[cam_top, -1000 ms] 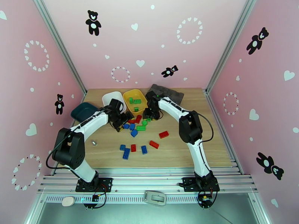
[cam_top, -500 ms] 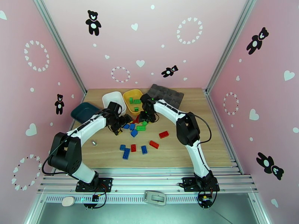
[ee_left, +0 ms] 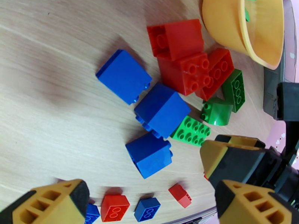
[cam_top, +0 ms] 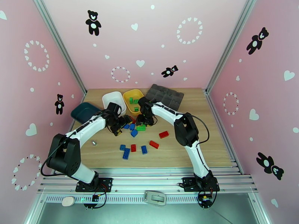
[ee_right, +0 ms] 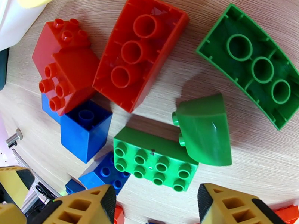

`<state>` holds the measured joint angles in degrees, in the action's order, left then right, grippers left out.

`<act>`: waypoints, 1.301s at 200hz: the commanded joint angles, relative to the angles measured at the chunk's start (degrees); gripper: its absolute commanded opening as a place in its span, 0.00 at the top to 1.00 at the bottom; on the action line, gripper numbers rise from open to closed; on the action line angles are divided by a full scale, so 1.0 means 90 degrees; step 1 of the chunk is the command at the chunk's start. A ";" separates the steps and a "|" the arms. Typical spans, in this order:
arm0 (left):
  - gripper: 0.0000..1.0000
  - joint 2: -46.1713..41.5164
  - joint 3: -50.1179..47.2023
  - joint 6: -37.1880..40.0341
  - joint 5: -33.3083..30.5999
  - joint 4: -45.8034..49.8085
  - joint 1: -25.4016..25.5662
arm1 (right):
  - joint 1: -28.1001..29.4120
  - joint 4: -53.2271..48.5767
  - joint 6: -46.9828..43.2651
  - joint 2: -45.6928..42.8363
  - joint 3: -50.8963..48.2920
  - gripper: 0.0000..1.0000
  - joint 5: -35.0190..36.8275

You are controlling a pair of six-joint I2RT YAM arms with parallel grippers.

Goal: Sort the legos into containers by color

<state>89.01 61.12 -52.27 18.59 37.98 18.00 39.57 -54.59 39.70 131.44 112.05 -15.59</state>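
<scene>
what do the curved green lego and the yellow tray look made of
The curved green lego: glossy hard plastic, judging by light streaks on its smooth face. The yellow tray: probably plastic too, smooth, slightly shiny, thin moulded rim.

Legos (ee_right: 155, 161): glossy moulded plastic (sheen streaks on the curved green brick (ee_right: 203, 129)). Table (ee_left: 45, 120): matt wood grain. Yellow tray (ee_left: 224, 19): smooth plastic.

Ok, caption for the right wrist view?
Open right gripper near a green two-by-four brick beside a curved green brick, among red bricks and blue bricks on the wooden table.
</scene>
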 commanded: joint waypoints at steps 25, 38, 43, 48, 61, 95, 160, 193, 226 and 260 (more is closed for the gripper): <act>0.05 -0.0268 -0.0139 0.0021 -0.0156 0.0057 0.0012 | 0.0123 -0.0091 0.0358 0.0360 0.0169 0.35 0.0132; 0.05 -0.0284 -0.0146 0.0036 -0.0153 0.0073 0.0001 | 0.0148 -0.0096 0.0410 0.0399 0.0265 0.35 0.0169; 0.04 -0.0294 -0.0149 0.0046 -0.0153 0.0083 -0.0008 | 0.0159 -0.0108 0.0432 0.0424 0.0313 0.35 0.0179; 0.04 -0.0299 -0.0151 0.0051 -0.0154 0.0092 -0.0007 | 0.0175 -0.0116 0.0446 0.0451 0.0351 0.35 0.0176; 0.04 -0.0293 -0.0141 0.0075 -0.0144 0.0117 -0.0013 | 0.0207 -0.0142 0.0490 0.0511 0.0468 0.35 0.0203; 0.04 -0.0315 -0.0170 0.0124 -0.0093 0.0115 -0.0037 | 0.0261 -0.0267 0.0651 0.0649 0.0624 0.34 0.0373; 0.04 -0.0434 -0.0301 0.0261 0.0017 0.0168 -0.0143 | 0.0354 -0.0283 0.0784 0.0844 0.0747 0.34 0.0497; 0.04 -0.0510 -0.0385 0.0302 0.0061 0.0184 -0.0227 | 0.0475 -0.0277 0.0791 0.0972 0.0947 0.32 0.0448; 0.04 -0.0587 -0.0463 0.0318 0.0078 0.0162 -0.0287 | 0.0515 -0.0327 0.0833 0.1019 0.0954 0.32 0.0466; 0.04 -0.0614 -0.0532 0.0287 0.0091 0.0118 -0.0301 | 0.0535 -0.0321 0.0823 0.1069 0.0978 0.32 0.0437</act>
<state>84.99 57.12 -50.52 18.85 38.57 15.81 43.92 -55.35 46.54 138.47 119.79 -12.34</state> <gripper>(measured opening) 0.962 0.684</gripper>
